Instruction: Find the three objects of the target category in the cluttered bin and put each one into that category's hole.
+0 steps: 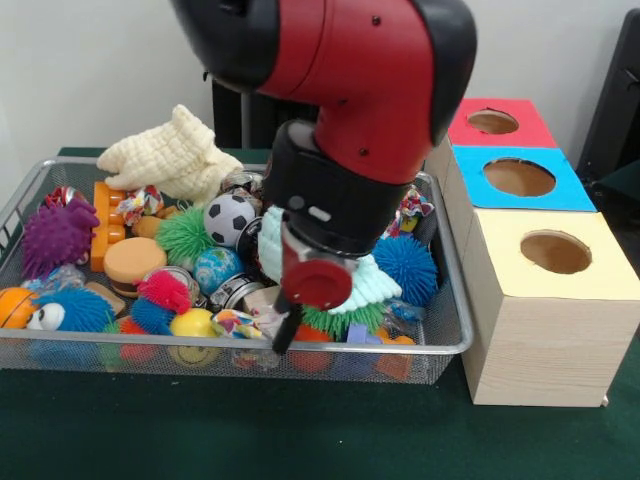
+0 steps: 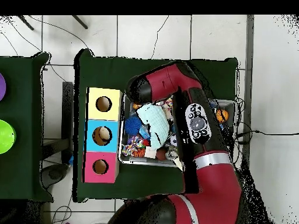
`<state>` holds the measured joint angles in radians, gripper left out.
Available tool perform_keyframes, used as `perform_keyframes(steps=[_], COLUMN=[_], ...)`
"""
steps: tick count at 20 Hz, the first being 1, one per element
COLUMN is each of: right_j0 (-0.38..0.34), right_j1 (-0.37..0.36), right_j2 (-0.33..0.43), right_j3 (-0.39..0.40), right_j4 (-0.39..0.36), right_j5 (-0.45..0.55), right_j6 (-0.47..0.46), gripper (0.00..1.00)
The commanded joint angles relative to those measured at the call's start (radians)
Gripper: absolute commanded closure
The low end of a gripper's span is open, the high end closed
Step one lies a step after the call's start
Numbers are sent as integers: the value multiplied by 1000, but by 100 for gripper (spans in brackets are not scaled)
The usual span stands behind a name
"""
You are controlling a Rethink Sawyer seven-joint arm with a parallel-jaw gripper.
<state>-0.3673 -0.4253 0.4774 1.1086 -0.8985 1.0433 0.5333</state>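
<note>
Lettering you could read shows nowhere, arm (image 1: 350, 110) hides your pincer over the bin (image 1: 40, 180), grip unclear, overhead alone shows purple and green discs (image 2: 4, 135)

Front view sits close, well above table height, facing across the wire bin (image 1: 235, 350) toward the arm (image 1: 340, 110), which fills the upper middle. Here the wooden box with three holes (image 1: 545, 300) is right of the bin, yellow top nearest the camera, blue behind it, red farthest.

Overhead view looks straight down from high up, taking in the whole green table (image 2: 160, 64) and tiled floor around it. Here the three-hole box (image 2: 104, 140) is left of the bin (image 2: 124, 158), yellow toward the picture's top, red toward the bottom.

Both views share bin, box, arm (image 2: 198, 134) and table.
</note>
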Motion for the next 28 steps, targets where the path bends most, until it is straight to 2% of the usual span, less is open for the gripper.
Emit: perform_keyframes(steps=[1, 2, 5, 9, 11, 17, 22, 28], right_j0=[-25, -27, -66, -44, -15, 79, 76, 94], right_j1=[-71, -87, -100, -147, -163, -162, -145, -106], right_j2=[34, 39, 51, 22, -3, -61, -47, -87], right_j3=[192, 221, 230, 289, 309, 301, 343, 333], right_j4=[176, 208, 293, 357, 357, 311, 378, 344], right_j5=[106, 101, 110, 142, 168, 251, 230, 224], right_j6=[2, 24, 16, 40, 42, 61, 120, 117], gripper=[0, 0, 0, 0, 0, 0, 0, 0])
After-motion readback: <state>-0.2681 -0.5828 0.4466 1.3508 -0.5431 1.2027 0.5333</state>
